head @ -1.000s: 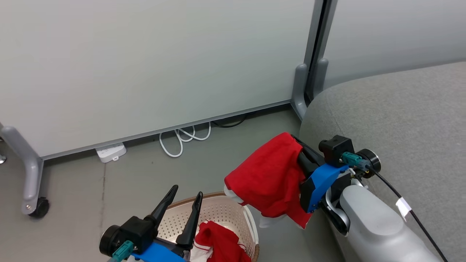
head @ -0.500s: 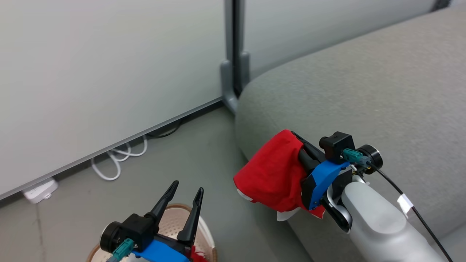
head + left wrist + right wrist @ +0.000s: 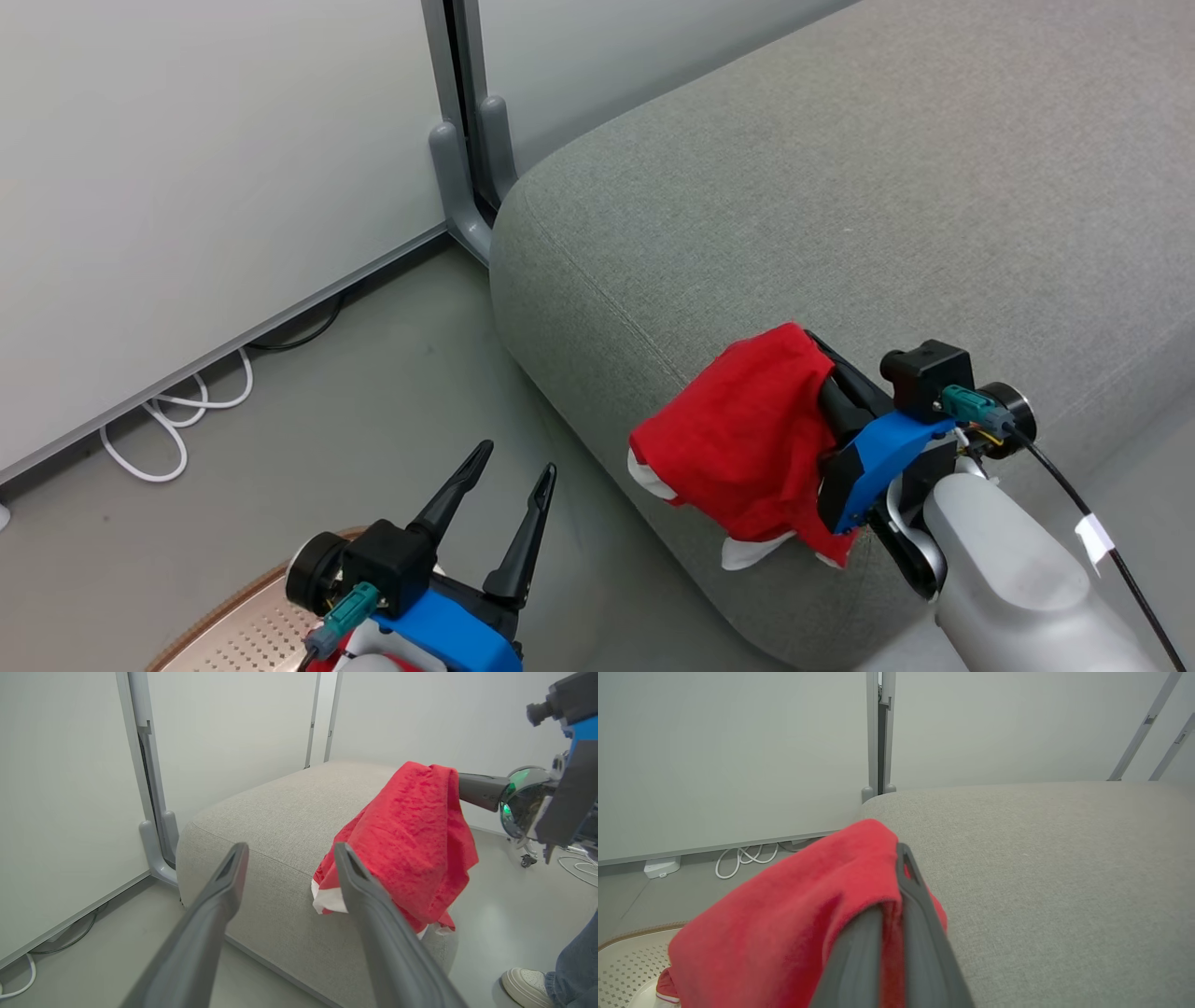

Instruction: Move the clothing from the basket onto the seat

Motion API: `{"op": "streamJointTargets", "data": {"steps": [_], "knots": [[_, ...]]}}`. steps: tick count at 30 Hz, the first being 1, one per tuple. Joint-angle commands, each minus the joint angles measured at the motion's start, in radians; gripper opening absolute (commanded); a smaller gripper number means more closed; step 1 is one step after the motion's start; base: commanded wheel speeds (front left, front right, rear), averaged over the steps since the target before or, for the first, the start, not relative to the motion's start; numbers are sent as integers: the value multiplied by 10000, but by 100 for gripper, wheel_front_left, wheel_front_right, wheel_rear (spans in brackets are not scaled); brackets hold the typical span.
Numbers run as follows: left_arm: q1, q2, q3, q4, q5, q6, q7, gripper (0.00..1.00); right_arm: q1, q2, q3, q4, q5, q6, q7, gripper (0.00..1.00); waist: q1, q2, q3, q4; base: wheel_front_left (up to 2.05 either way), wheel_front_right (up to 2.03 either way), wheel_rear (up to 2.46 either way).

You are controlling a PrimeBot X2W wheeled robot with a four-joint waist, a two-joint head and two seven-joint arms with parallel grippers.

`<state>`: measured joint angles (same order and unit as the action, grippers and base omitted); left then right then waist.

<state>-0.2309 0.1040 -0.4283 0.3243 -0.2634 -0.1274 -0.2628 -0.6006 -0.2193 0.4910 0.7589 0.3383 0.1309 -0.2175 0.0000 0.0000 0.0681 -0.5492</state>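
Red garment (image 3: 747, 439) cloaks R fingers (image 3: 845, 397); basket (image 3: 233, 635) cropped.

The garment (image 3: 747, 439) is matt red cloth, the sofa (image 3: 840, 187) coarse grey weave.

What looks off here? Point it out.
Nothing spilled or damaged. The red garment hangs draped over the shut right gripper at the sofa's corner, not yet laid down. A loose white cable lies coiled on the floor by the wall.

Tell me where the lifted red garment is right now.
In the head view the red garment hangs at lower right, pinched in the shut right gripper, at the near edge of the grey sofa.
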Motion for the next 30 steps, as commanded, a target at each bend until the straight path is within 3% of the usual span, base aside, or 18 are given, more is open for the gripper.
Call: {"op": "streamJointTargets", "data": {"steps": [1, 8, 15, 23, 30], "knots": [[-138, 62, -16, 44, -63, -30, -30, 100, 158, 8, -70, -61, -49, -3, -60, 0, 0, 0, 54, -29, 0, 0, 0], [-352, 213, -243, 112, -243, -40, -30, 100, 252, 121, -561, -366, -323, -3, 175, 0, 0, 0, 174, -26, 0, 0, 0], [-174, 398, -39, -184, -89, -40, -30, 100, -1073, -158, -752, -308, 245, -5, 973, 0, 0, 0, 607, 19, 0, 0, 0], [-1261, 955, -800, -787, 298, -18, -22, 100, -3570, -1941, -1951, 281, 860, -3, 1257, 0, 0, 0, 2681, 1152, 0, 0, 0], [-2560, 1685, -1432, -1667, 474, -20, 135, 100, -4677, -3380, -3758, 672, 974, -3, 472, 0, 0, 0, 4742, 2019, 0, 0, 0]]}}
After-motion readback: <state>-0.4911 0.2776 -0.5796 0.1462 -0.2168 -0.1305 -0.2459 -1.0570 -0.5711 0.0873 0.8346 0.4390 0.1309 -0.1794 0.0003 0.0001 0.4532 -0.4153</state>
